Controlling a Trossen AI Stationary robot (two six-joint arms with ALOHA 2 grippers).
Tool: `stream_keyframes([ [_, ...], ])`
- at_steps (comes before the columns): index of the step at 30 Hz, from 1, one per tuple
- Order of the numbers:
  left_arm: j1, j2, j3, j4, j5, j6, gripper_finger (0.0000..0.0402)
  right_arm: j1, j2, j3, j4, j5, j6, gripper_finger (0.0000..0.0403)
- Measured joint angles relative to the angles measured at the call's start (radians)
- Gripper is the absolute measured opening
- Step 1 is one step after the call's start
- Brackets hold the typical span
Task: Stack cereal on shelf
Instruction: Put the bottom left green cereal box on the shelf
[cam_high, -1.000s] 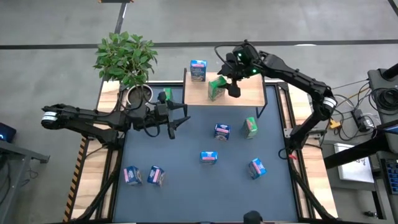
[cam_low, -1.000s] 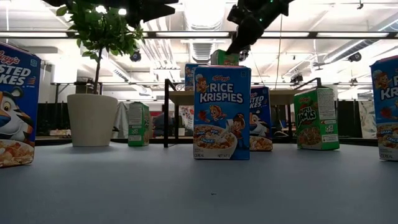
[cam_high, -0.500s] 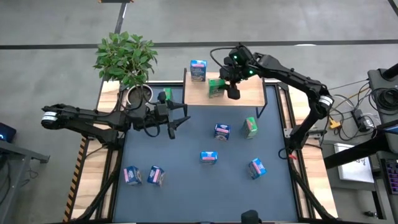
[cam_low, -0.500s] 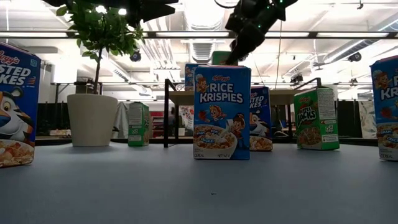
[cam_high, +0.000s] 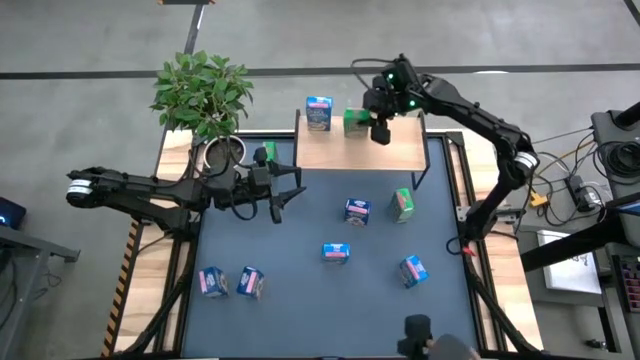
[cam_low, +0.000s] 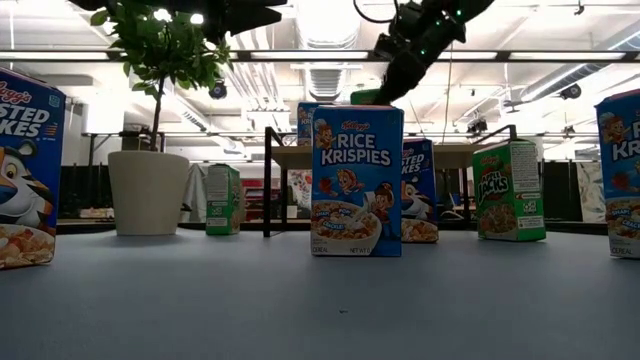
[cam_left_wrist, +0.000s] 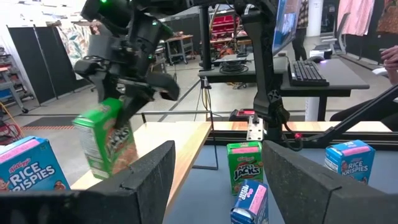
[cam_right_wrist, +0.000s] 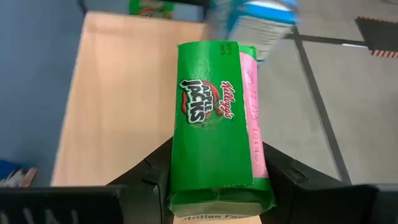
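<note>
My right gripper (cam_high: 366, 124) is shut on a green cereal box (cam_high: 352, 122) over the far part of the light-wood shelf (cam_high: 370, 155). That box sits just right of a light blue box (cam_high: 319, 112) standing at the shelf's far left corner. The left wrist view shows the green box (cam_left_wrist: 106, 143) tilted beneath the right gripper. My left gripper (cam_high: 290, 193) hovers open over the dark blue mat, near the shelf's left front leg. Several more boxes stand on the mat. My right gripper pinches the green box between its two fingers (cam_right_wrist: 155, 180), one on each of two opposite faces (cam_right_wrist: 180, 180). It comes from above, slanting, and grips the box's upper part (cam_left_wrist: 115, 109). The box is tilted; I cannot tell whether its bottom touches the shelf.
On the mat stand a dark blue box (cam_high: 357, 210), a green box (cam_high: 403, 204), light blue boxes (cam_high: 336, 252) (cam_high: 412, 268) and two boxes near the left near corner (cam_high: 230, 282). A potted plant (cam_high: 205, 95) and another green box (cam_high: 265, 155) stand left of the shelf.
My right gripper has carried the green box from the shelf's middle toward its far edge, closer to the light blue box. The box has turned about and now sits squarer to the shelf. The left arm has kept still.
</note>
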Motion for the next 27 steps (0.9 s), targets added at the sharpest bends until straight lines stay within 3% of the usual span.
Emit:
stream_keyframes([
  [7,0.0,0.0,0.0,0.004,0.0,0.003,0.0223,-0.081,0.037,0.0,0.054,-0.138,0.025,0.0151],
  [15,0.0,0.0,0.0,0.005,0.0,0.002,0.0223,-0.118,0.085,0.002,0.068,-0.191,0.007,0.0154],
  [27,0.0,0.0,0.0,0.007,0.0,-0.001,0.0223,-0.121,0.077,0.0,0.064,-0.174,0.004,0.0229],
])
